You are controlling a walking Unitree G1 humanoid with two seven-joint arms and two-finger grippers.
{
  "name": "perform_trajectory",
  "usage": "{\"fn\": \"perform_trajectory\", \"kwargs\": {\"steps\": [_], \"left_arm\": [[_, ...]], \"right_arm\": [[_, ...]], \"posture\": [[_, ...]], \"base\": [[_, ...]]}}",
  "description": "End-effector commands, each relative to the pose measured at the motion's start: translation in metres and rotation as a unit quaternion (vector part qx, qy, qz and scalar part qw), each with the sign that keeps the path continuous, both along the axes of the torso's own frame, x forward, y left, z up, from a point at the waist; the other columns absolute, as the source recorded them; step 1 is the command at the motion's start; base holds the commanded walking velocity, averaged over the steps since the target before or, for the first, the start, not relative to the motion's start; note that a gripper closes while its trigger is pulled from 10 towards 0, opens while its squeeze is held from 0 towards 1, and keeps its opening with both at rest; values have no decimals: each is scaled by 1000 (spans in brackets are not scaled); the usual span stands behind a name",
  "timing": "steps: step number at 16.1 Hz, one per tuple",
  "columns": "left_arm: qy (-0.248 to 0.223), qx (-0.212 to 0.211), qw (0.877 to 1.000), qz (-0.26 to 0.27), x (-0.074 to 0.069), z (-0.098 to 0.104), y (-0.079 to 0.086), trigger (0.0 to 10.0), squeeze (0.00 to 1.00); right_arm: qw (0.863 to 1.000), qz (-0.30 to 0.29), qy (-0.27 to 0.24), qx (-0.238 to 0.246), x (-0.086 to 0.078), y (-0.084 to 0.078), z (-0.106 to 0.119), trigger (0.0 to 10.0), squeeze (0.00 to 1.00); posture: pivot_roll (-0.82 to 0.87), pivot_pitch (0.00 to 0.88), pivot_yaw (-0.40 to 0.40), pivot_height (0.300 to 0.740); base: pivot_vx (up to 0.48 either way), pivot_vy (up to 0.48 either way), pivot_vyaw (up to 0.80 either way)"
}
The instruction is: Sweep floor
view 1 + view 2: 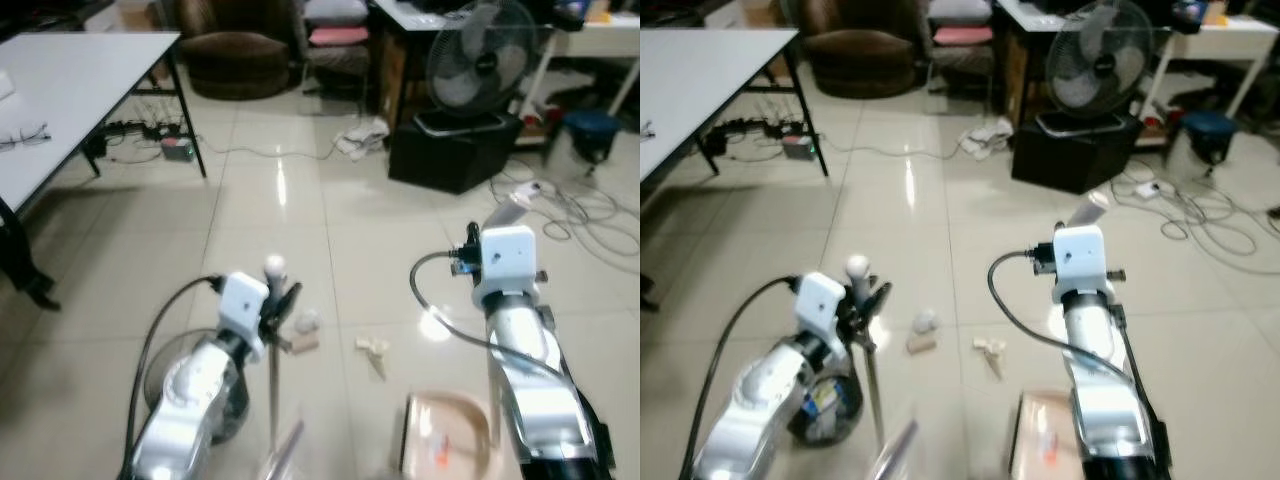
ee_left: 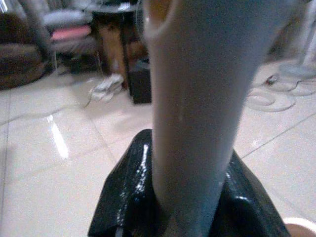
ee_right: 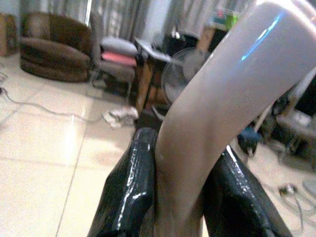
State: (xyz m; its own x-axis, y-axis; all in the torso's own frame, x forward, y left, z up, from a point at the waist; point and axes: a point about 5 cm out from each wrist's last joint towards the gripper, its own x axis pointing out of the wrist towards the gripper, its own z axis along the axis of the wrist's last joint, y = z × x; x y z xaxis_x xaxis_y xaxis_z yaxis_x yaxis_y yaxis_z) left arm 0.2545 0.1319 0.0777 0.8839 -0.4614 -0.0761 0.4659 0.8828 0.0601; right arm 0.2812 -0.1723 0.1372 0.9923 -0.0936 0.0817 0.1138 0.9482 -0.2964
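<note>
Dustpan [image 1: 447, 436], scraps [image 1: 374, 350], open tile [image 1: 300, 200]

Head stereo pair: both eyes look forward and down from above the tiled floor [image 1: 300, 200], sharing the standing fan [image 1: 480, 55] on its black box [image 1: 450, 150]; the right eye's framing sits slightly offset. Wrist views: each looks along its pincer from very close, level with the floor, facing the same fan [image 3: 177, 74] and the brown armchair [image 3: 52, 44] beyond.

Glossy pale floor tiles [image 1: 280, 200] mirroring light, smooth matt white tabletop [image 1: 70, 90], crumpled cloth [image 1: 362, 135] beside black fan base [image 1: 450, 150], shiny black fingers [image 3: 131, 192]
</note>
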Motion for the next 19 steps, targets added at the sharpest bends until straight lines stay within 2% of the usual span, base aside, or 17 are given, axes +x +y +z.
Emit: {"fn": "perform_trajectory", "kwargs": {"steps": [1, 5, 11, 14, 19], "left_arm": [[-20, 8, 1000, 9, 2, 6, 1, 10000, 0], [-58, 13, 998, 34, 1, 13, 2, 10000, 0], [-85, 13, 995, 52, 1, 20, -3, 10000, 0], [-99, 13, 993, 67, 11, 29, -6, 10000, 0], [-116, 21, 988, 96, 22, 39, -9, 10000, 0]], "right_arm": [[1000, 1, -14, 7, -1, 1, 7, 10000, 0], [1000, -28, -3, 14, -10, -11, 3, 10000, 0], [999, -38, 1, 9, -16, -19, 1, 10000, 0], [999, -45, 9, 22, -9, -23, -3, 10000, 0], [998, -11, -17, 54, 2, -13, 5, 10000, 0]], "posture": [[-153, 0, 39, 740], [-170, 0, 51, 740], [-165, 0, 43, 740], [-147, 0, 31, 740], [-118, 0, -5, 740]], "base": [[0, 0, -800], [0, 0, -800], [354, 0, -800], [419, 0, -142], [433, 0, 0]]}}
